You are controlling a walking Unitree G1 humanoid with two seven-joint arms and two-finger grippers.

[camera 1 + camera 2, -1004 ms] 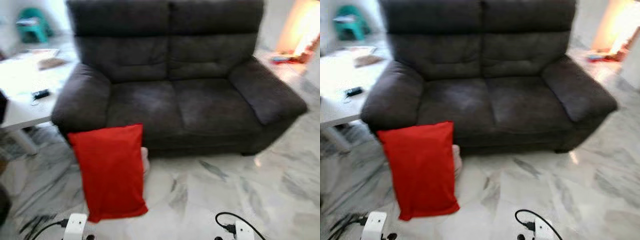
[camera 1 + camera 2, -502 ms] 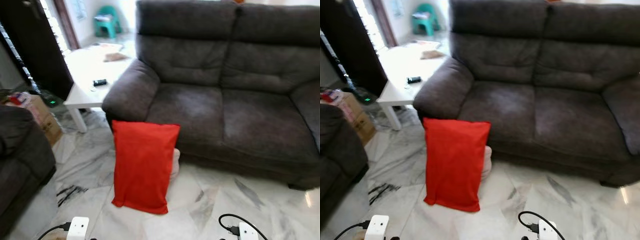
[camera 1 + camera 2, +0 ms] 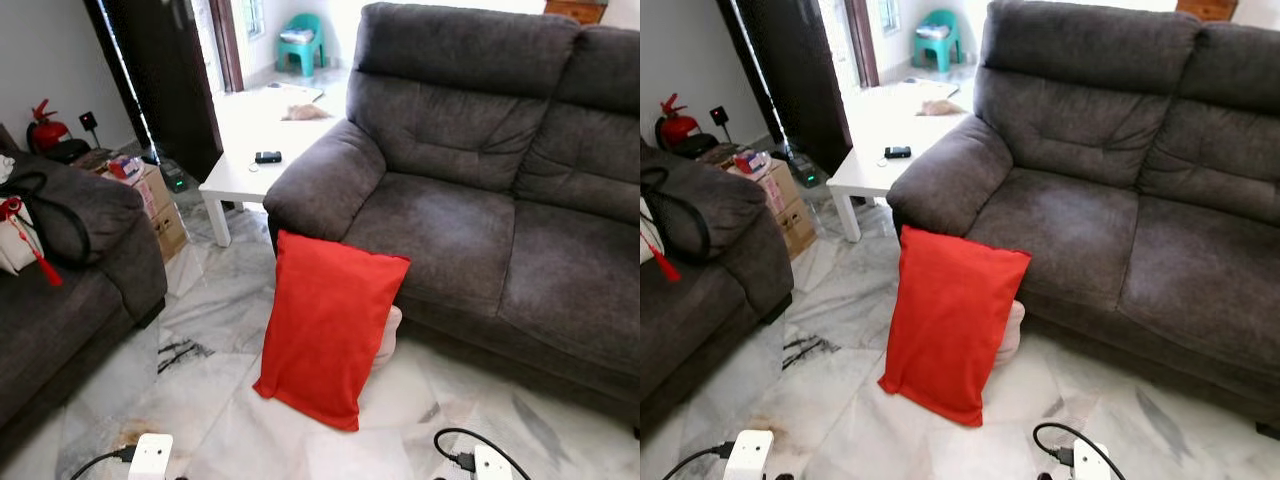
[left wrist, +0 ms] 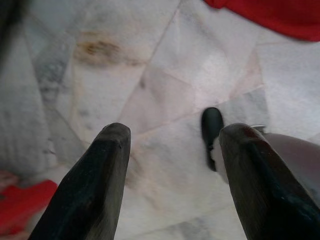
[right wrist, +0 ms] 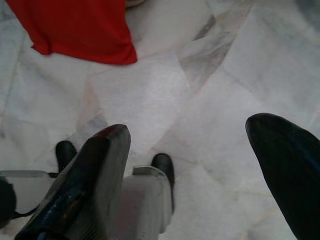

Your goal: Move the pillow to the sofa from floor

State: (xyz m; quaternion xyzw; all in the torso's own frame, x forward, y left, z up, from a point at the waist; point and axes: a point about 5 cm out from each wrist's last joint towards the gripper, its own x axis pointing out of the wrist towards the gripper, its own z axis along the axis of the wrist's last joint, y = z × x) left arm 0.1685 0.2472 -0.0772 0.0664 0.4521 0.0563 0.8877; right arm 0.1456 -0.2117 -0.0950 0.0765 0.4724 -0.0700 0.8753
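Left gripper (image 4: pixel 172 145) and right gripper (image 5: pixel 192 145) low, fingers spread, over marble floor (image 3: pixel 210 330), red rectangular fabric pillow (image 3: pixel 328 328) leaning upright against dark grey upholstered sofa (image 3: pixel 470 210).

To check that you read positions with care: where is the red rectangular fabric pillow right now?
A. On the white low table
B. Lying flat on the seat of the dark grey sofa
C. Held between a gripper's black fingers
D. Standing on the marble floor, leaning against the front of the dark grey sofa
D: the red rectangular fabric pillow stands on the marble floor and leans against the front of the dark grey sofa, below its armrest; neither gripper holds it.
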